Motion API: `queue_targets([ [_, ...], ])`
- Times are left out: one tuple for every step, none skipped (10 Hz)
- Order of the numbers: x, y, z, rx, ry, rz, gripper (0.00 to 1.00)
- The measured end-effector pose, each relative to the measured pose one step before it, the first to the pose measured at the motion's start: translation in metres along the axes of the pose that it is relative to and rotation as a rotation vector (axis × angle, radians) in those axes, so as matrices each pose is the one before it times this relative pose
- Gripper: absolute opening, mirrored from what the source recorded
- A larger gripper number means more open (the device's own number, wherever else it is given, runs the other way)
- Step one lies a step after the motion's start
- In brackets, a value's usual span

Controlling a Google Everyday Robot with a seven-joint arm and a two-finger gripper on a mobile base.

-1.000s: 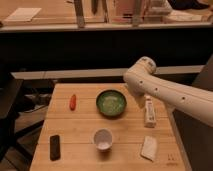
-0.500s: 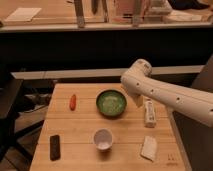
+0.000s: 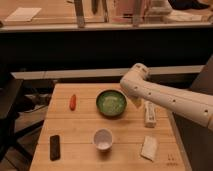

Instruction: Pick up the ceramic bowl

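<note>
The ceramic bowl (image 3: 111, 103), wide and shallow with a speckled green inside and a dark rim, sits upright on the wooden table (image 3: 75, 127) toward the far middle. My white arm (image 3: 170, 100) reaches in from the right, with its bend above the bowl's right side. My gripper (image 3: 135, 102) shows only as a pale part hanging under the arm, just right of the bowl's rim. It is mostly hidden by the arm. Nothing is seen held.
A small white cup-like bowl (image 3: 103, 138) stands in front of the green bowl. A red elongated item (image 3: 73, 101) lies to the left, a black flat object (image 3: 55, 147) at front left. A white bar (image 3: 149, 114) and a white packet (image 3: 149, 148) lie at right.
The arm has swung a little to the left, bringing its end closer to the bowl's right rim. The objects on the table have not moved.
</note>
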Motion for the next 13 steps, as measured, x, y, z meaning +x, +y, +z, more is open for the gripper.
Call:
queue_targets([
  [-0.0013, 0.00045, 0.00762, 0.00501, 0.00058, -0.01728, 0.8],
  [-0.00147, 0.00067, 0.00637, 0.0028, -0.00001, -0.01029, 0.8],
  [-0.00144, 0.00067, 0.00543, 0.00189, -0.00118, -0.00906, 0.8],
  [-0.00055, 0.00027, 0.0023, 0.00317, -0.00182, -0.01094, 0.8],
  [-0.00085, 0.00063, 0.00306, 0.0021, -0.00314, -0.01178, 0.8],
  [-0.00139, 0.00086, 0.00349, 0.00028, -0.00302, -0.01009, 0.8],
  [-0.00215, -0.00118, 0.00425, 0.00409, -0.00375, -0.01603, 0.8],
  [-0.00219, -0.00058, 0.00461, 0.0027, -0.00367, -0.01302, 0.8],
  [-0.00127, 0.00004, 0.00342, 0.00184, -0.00235, -0.00872, 0.8],
  [-0.00035, 0.00012, 0.00212, 0.00278, -0.00233, -0.0114, 0.8],
  [-0.00119, 0.00165, 0.00383, 0.00105, -0.00384, -0.01044, 0.8],
  [0.00012, 0.00105, 0.0031, 0.00318, -0.00218, -0.00758, 0.8],
  [0.00021, 0.00254, 0.00524, 0.00114, -0.00355, -0.00654, 0.8],
])
